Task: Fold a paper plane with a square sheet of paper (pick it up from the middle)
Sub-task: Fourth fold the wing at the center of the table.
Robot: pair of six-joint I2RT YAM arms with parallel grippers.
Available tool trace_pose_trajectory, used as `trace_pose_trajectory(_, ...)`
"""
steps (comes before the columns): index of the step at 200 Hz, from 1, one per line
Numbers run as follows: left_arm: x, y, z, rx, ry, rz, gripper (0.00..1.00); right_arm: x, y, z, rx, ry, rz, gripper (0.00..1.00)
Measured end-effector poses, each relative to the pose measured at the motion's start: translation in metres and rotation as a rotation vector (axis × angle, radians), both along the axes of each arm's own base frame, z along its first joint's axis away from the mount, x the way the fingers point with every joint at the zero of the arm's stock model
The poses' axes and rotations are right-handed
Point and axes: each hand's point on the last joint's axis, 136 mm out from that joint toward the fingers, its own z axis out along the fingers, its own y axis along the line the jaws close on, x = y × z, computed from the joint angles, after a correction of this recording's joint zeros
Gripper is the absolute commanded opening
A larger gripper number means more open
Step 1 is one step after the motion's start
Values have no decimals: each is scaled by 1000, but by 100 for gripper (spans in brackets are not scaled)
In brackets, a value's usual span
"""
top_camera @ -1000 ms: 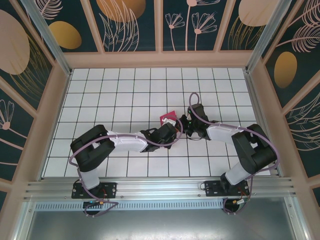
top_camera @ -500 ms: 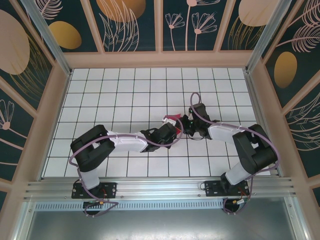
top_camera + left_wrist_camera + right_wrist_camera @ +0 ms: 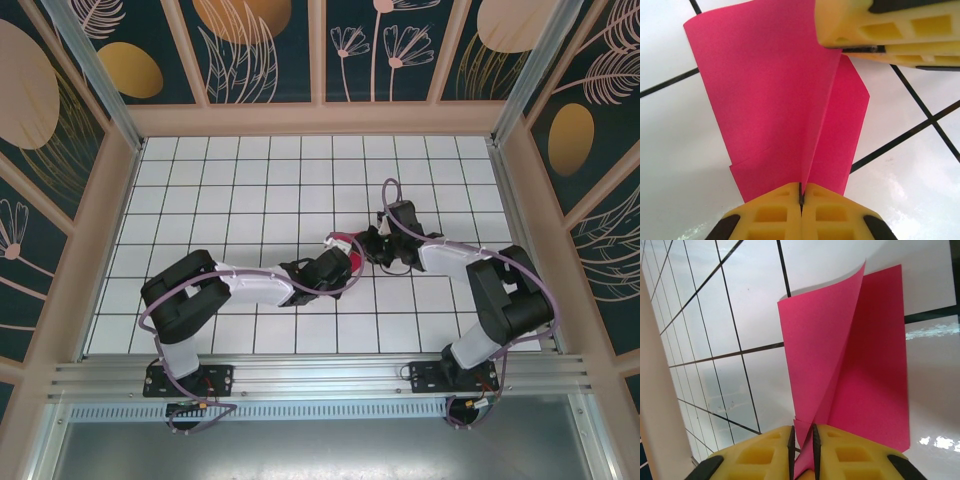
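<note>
The magenta-red sheet of paper (image 3: pixel 343 242) is held by the left gripper near the middle of the tiled table, creased along its middle with two flaps spreading apart. In the left wrist view the paper (image 3: pixel 770 90) rises from my left gripper (image 3: pixel 801 194), which is shut on the crease at one end. The right gripper's yellow fingers (image 3: pixel 880 25) are parted around the far end. In the right wrist view the paper (image 3: pixel 870 365) stands up from my right gripper (image 3: pixel 802 442), whose pads stand apart around a folded corner. From above, the left gripper (image 3: pixel 345 260) and right gripper (image 3: pixel 366 244) almost touch.
The white tiled table (image 3: pixel 250 180) with black grid lines stretches around the arms. Beige frame walls (image 3: pixel 110 220) enclose it on the left, right and back. A metal rail (image 3: pixel 320 375) runs along the near edge.
The right gripper has shifted slightly right and back, its forearm swinging outward. The paper has gone from a flatter square patch to a narrower, raised fold between the grippers.
</note>
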Motion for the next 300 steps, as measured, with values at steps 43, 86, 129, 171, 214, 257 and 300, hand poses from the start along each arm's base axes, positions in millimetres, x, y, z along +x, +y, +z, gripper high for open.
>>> trace_pose_trajectory(43, -5, 1, -8, -50, 32, -5, 0, -1, -1, 0, -14, -8, 20, 31)
trace_pose_trajectory(86, -1, 13, -10, -210, 121, 21, 0, -1, -3, 17, -15, -71, 36, 32)
trace_pose_trajectory(129, 3, 14, -4, -343, 182, 38, 0, -11, -8, 23, -20, -114, 58, 21)
trace_pose_trajectory(171, 5, 8, 6, -455, 233, 36, 0, -18, -9, 8, -42, -96, 87, 2)
trace_pose_trajectory(214, 9, 7, 13, -531, 255, 48, 0, -30, 3, -27, -83, -10, 148, 0)
trace_pose_trajectory(257, 7, 6, 11, -555, 277, 51, 0, -23, 14, -36, -91, 4, 178, 0)
trace_pose_trajectory(300, 8, 13, 3, -570, 294, 75, 0, -21, 14, -46, -124, -1, 204, 0)
